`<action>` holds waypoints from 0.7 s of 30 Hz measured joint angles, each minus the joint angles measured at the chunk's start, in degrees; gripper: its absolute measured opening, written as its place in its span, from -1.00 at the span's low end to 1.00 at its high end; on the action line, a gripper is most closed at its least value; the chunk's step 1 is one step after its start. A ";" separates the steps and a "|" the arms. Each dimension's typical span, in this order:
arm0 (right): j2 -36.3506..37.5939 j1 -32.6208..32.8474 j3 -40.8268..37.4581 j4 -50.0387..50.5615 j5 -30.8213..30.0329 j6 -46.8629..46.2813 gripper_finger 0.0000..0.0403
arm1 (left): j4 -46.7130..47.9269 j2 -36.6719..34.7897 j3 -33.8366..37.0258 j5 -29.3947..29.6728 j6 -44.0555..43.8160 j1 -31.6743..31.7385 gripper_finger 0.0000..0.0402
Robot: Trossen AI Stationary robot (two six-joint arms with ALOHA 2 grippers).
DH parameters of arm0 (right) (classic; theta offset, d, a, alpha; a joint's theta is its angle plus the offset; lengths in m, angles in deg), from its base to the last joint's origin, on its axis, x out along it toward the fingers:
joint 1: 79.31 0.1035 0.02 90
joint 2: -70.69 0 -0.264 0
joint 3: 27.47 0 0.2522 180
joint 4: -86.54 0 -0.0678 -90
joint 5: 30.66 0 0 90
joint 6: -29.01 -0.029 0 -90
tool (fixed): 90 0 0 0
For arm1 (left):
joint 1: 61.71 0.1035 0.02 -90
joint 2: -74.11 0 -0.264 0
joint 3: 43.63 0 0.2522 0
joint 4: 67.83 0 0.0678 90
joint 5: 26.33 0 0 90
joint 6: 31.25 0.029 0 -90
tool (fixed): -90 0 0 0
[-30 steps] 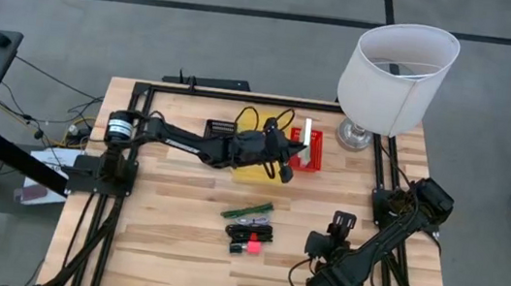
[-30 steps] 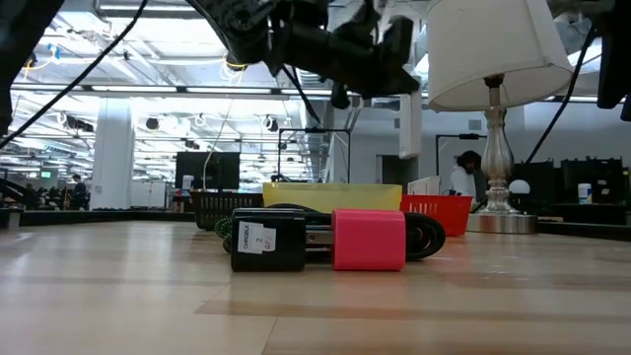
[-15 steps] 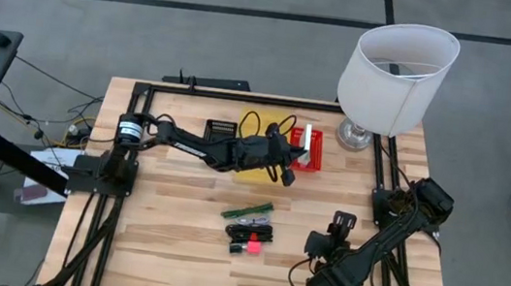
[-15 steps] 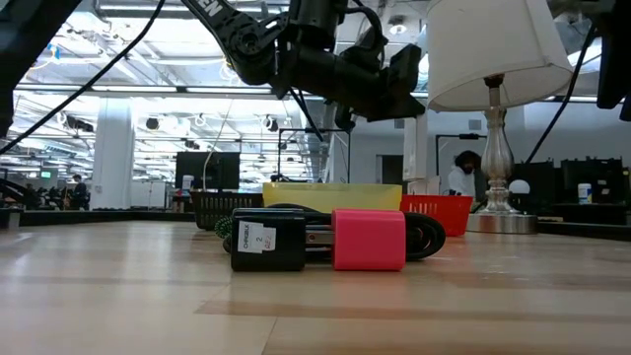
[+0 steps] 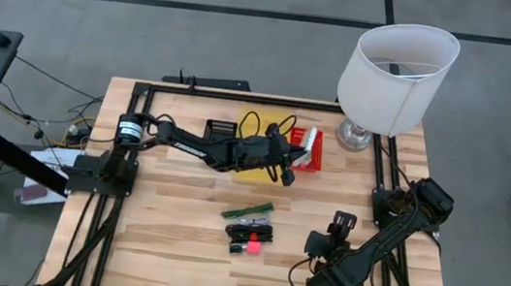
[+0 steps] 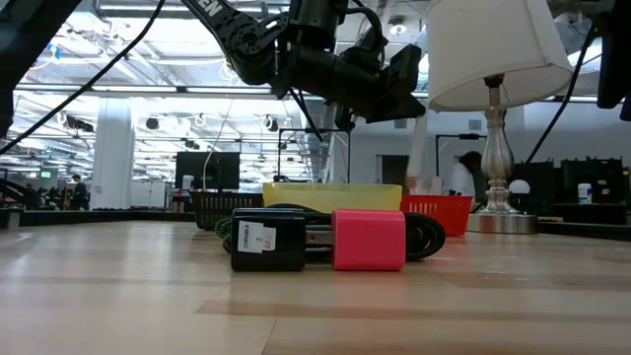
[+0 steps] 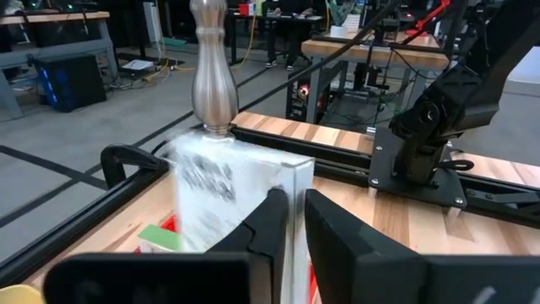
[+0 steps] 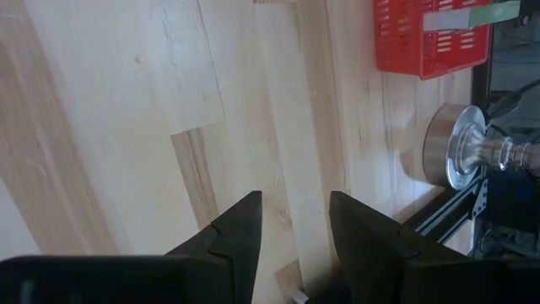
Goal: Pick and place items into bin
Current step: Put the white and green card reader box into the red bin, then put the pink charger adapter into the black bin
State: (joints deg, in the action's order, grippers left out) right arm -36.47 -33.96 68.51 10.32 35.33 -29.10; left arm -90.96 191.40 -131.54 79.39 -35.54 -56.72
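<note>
Wooden table [image 5: 157, 229] under a bright open hall, with a white-shaded lamp [image 5: 397, 63] at the far right corner. Beside the lamp's foot, a red basket [image 5: 317, 160], and just beside that a yellow tray [image 5: 250, 172].

Stretched across the tray: the left gripper [image 5: 291, 155], poised above the basket's near edge. Fingers parted by a narrow gap in the wrist view, nothing pinched between them. Just ahead of them the white packet [image 7: 236, 203], smeared and tipping, apparently falling into the red basket. From above, seen leaning across the basket rather than upright.

Parked over bare wood at the near right of the table: the right gripper [image 5: 339, 222], fingers spread, holding nothing.

Still out on the boards, well apart from the basket: the green stick [image 5: 252, 208], the coiled black cable [image 5: 250, 230] and the pink block [image 6: 369, 240], the last two touching.

For a clean finish here, probably best to hold the wrist steady above the basket until the packet settles, then lift straight up before swinging back, so as not to catch the rim or tip the packet out.

Compared with a second ago: packet then upright and sharp, clamped in the left fingers; half a second ago much the same. Now let go, tilted and lower. Arm barely shifted since the half-second mark; loose items and right arm unchanged.
</note>
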 joint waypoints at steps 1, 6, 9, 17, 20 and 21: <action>0.00 0.00 0.00 0.00 0.00 0.00 -0.33 | -0.08 0.00 0.00 0.00 0.00 0.00 -0.78; 0.00 0.00 0.00 -0.01 0.00 0.00 -0.33 | -0.08 0.00 0.00 0.00 0.00 0.00 -0.65; 0.00 0.00 0.00 0.00 0.00 0.00 -0.33 | -0.04 0.00 0.00 0.00 -0.02 0.00 -0.59; 0.00 0.00 0.00 -0.01 0.00 0.00 -0.33 | 0.12 0.00 -0.02 0.02 -0.07 0.00 -0.55; 0.00 0.00 0.00 -0.02 -0.01 0.00 -0.34 | 0.12 0.00 -0.02 -0.30 -0.07 -0.06 -0.55; 0.00 0.00 0.00 -0.03 0.00 0.00 -0.34 | 0.17 0.00 -0.02 -0.82 -0.07 -0.14 -0.55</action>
State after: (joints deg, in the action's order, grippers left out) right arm -36.47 -33.96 68.51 10.29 35.33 -29.10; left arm -90.79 191.40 -131.56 78.57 -35.61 -56.86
